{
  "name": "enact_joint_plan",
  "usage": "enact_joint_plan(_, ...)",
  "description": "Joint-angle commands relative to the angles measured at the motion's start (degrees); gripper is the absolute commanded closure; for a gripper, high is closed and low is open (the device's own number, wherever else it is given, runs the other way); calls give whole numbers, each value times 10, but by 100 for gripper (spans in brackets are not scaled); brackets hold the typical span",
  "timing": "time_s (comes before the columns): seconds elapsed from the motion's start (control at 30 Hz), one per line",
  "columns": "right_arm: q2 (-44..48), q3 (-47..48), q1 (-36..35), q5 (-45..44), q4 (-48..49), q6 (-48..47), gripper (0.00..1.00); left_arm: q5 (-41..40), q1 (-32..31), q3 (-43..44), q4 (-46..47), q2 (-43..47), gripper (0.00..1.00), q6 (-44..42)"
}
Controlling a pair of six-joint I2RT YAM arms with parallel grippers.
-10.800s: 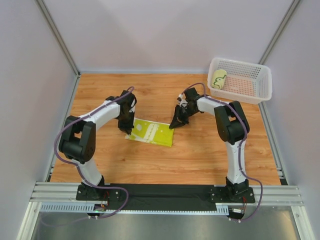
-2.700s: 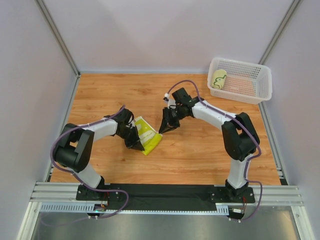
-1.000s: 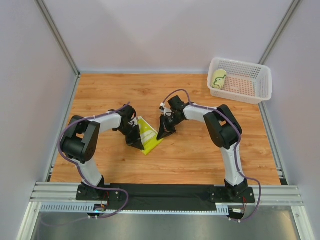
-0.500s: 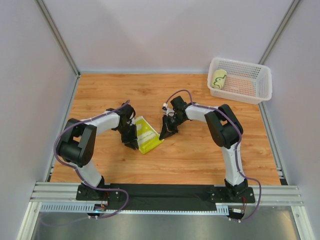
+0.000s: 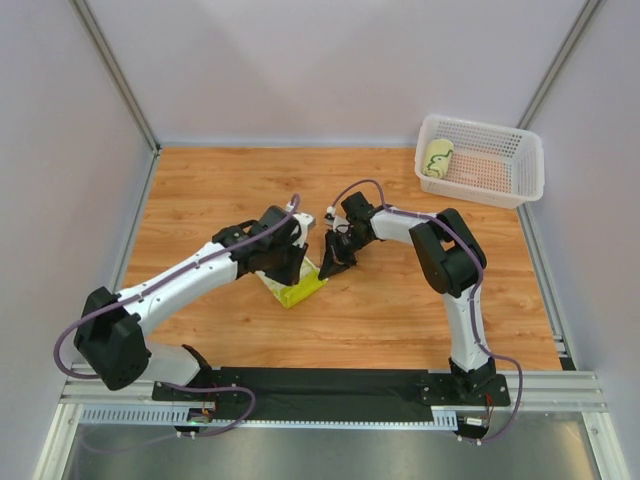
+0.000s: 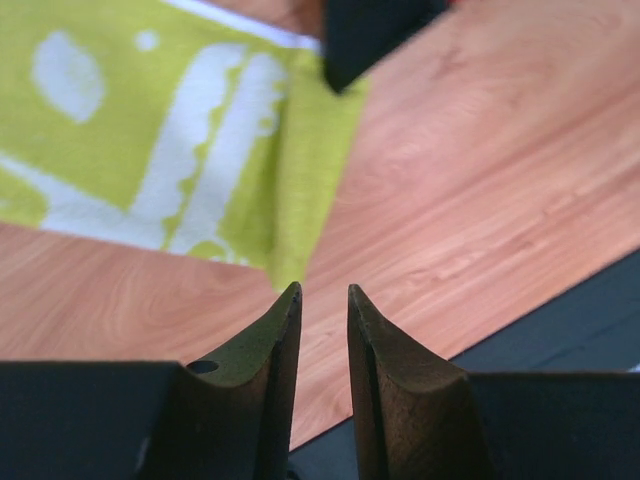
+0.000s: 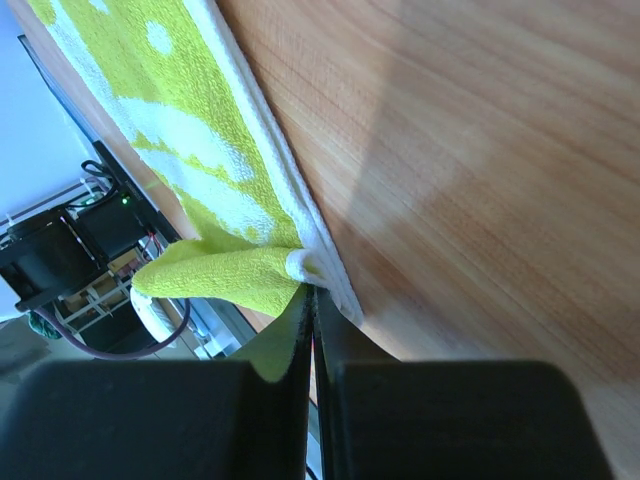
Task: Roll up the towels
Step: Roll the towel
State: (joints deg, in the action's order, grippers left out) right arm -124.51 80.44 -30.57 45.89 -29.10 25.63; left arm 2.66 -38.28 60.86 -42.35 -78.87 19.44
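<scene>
Orange-brown wood-grain table (image 5: pixel 400 310), smooth and matte. At its far right corner sits a white perforated plastic basket (image 5: pixel 528 175) with one rolled towel (image 5: pixel 437 157) lying at its left end, a snug cream cylinder. Mid-table lies the thin lime-green terry towel (image 5: pixel 302 291) with cream-white prints and a white hem, folded narrow and mostly hidden under the left arm. Judging by the looped pile, it is light, limp and grippy, unlikely to slide but quick to bunch; best taken at a hemmed corner. Right gripper (image 7: pixel 312 292) has its tips pressed together on that hem, a small fold of cloth puckered up beside them. Left gripper (image 6: pixel 322 292) hangs just off the towel's near corner, jaws slightly parted, holding nothing.
</scene>
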Motion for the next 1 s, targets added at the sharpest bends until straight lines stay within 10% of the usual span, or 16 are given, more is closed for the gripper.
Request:
enact_joint_plan(0.0, 21, -5, -2, -19, 10, -3, 100, 25, -50, 10, 35, 7, 68, -64)
enact_joint_plan(0.97, 39, -6, -2, -22, -9, -18, 100, -66, -65, -36, 66, -117, 63, -49)
